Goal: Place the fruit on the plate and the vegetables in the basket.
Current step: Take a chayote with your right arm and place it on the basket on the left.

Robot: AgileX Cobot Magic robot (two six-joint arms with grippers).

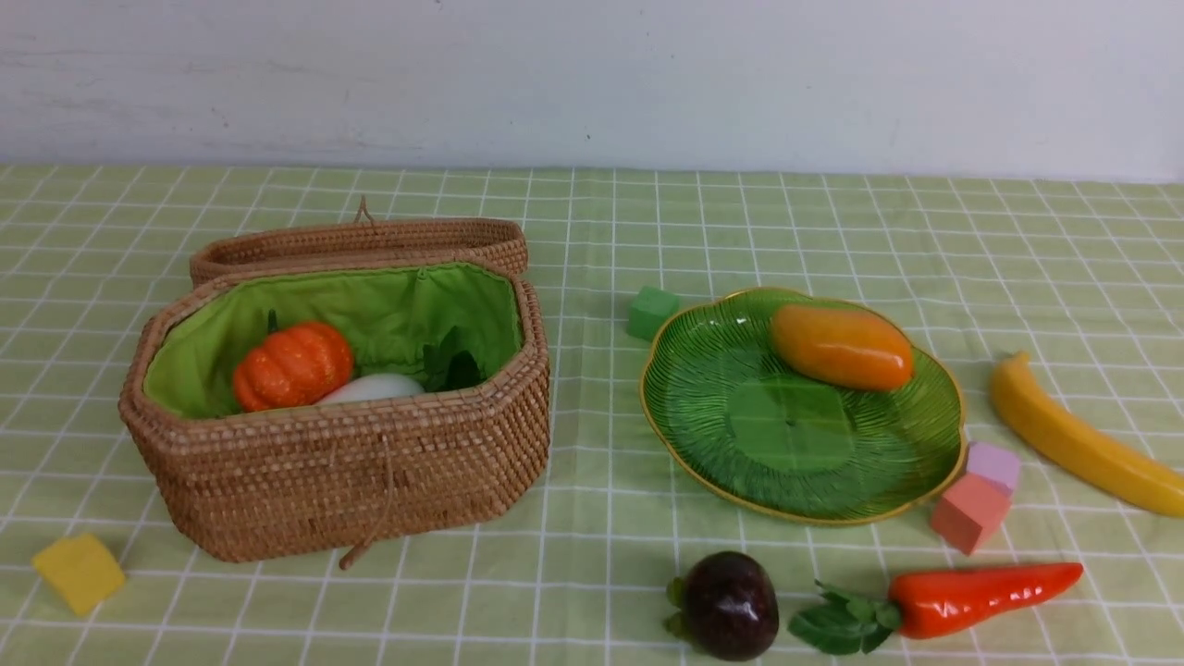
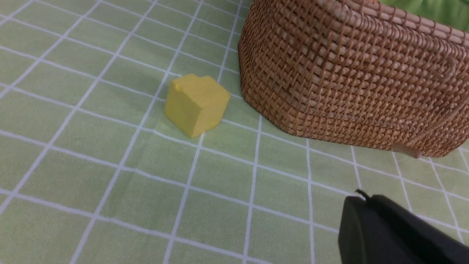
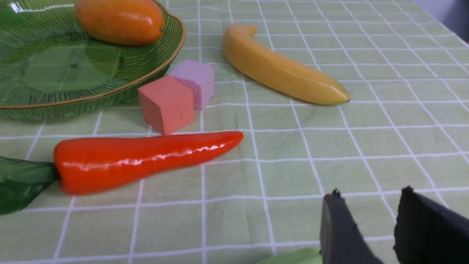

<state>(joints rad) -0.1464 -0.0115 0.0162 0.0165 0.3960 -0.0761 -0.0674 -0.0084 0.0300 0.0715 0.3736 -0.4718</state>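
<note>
Mango (image 1: 842, 347) lies on the plate (image 1: 703, 435) in the front view. The banana (image 1: 1073, 439) is on the cloth to the right of the plate. The purple fruit (image 1: 731, 603) and carrot (image 1: 980, 597) lie on the near side of it. The basket (image 1: 370, 481) stands well to the left of the plate, lid open, with the pumpkin (image 1: 291, 365) and radish (image 1: 375, 387) inside.

In the left wrist view, with the plate out of sight, the left gripper (image 2: 362, 205) is closed and empty.

In the right wrist view the right gripper (image 3: 370, 192) has its fingers partly apart on the near side of the plate. A pale green piece (image 3: 289, 257) shows just beside one finger, and I cannot tell whether it is gripped.

The glossy, tapered carrot could slip from a pinch. A careless reach could shove the pink cube (image 3: 166, 104), just beside the plate, into the glass.
</note>
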